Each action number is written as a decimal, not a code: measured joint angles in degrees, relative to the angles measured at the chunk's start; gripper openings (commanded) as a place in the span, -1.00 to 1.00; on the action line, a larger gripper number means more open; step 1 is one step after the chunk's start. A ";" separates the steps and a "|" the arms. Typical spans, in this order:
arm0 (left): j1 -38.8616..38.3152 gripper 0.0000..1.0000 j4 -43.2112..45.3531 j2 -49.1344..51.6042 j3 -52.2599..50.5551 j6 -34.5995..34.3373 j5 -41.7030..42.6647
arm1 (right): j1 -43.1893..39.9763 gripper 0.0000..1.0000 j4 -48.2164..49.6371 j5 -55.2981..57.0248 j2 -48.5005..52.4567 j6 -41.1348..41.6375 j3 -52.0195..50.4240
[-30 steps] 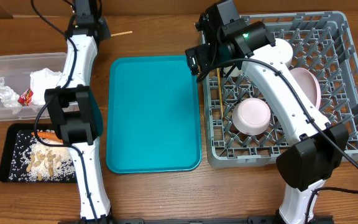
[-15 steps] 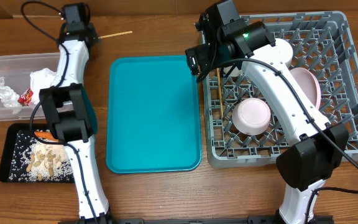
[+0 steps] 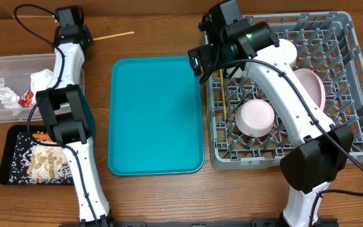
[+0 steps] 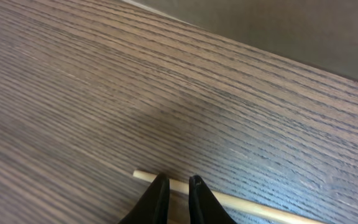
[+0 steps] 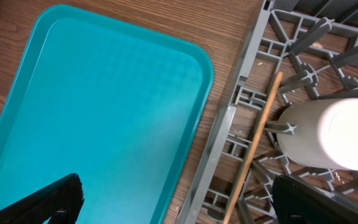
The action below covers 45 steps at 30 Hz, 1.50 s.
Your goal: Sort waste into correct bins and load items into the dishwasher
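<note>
The left claw [image 4: 178, 198] has its two black fingers drawn almost together, with only a sliver of gap, and nothing visibly clamped between them. Its tips sit over the thin wooden chopstick [image 4: 247, 208], close to that stick's left end, and the stick shows through the gap. Whether they touch it I cannot tell.

The stick lies flat on the brown wood-grain table [image 4: 104, 81] at the far side, just beyond the far left corner of the flat teal plastic tray [image 3: 156, 113]. It runs roughly along the line in which the fingers close, so I judge the wrist must turn before they can pinch across it.

The stick should be light and stiff but very slim, and it may roll or skid on the smooth wood. A hold nearer its middle would stop it swinging.

The right claw [image 5: 179, 210] stands wide apart and empty, above the seam between the tray and the large grey plastic dish rack [image 3: 358, 75]. A second chopstick [image 5: 257, 149] rests along the rack's left side.
</note>
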 measured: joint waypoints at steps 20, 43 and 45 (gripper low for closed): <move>-0.39 -0.92 -1.88 2.56 0.42 0.17 1.68 | 0.00 1.00 0.00 0.02 0.00 0.00 0.00; -8.59 -0.92 9.90 -0.11 5.03 0.17 8.26 | 0.00 1.00 0.00 0.02 0.00 -0.02 0.00; -8.50 -0.92 11.63 -0.09 5.03 0.17 8.61 | 0.00 1.00 0.00 0.02 0.00 0.00 0.00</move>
